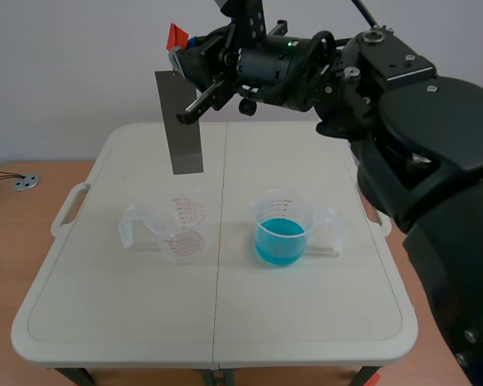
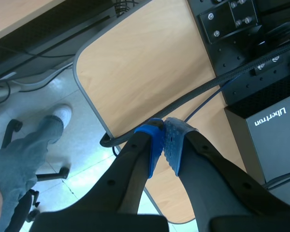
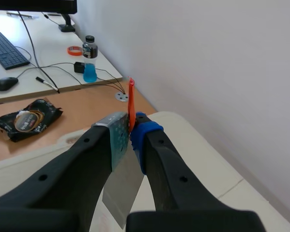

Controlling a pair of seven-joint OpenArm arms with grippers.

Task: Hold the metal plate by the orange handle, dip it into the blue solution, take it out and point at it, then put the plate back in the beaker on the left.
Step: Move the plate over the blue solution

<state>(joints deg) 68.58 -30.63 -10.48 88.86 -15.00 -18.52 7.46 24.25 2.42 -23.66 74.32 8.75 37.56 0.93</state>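
Right pincer (image 1: 183, 55) holds metal plate (image 1: 181, 121) aloft by orange handle (image 1: 175, 35).

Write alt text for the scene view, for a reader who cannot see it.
The right gripper, near the top, holds a grey metal plate by its orange handle, hanging above a white table. Below it stand an empty clear beaker and, beside it, a beaker of blue solution.

A plain white wall (image 1: 64, 56) is filling the scene from ten to two o'clock. A wooden desk (image 1: 8, 241) is showing at nine o'clock beside the cream bench (image 1: 105, 322). In the left wrist view, a pale floor (image 2: 87, 159) is reflecting light.
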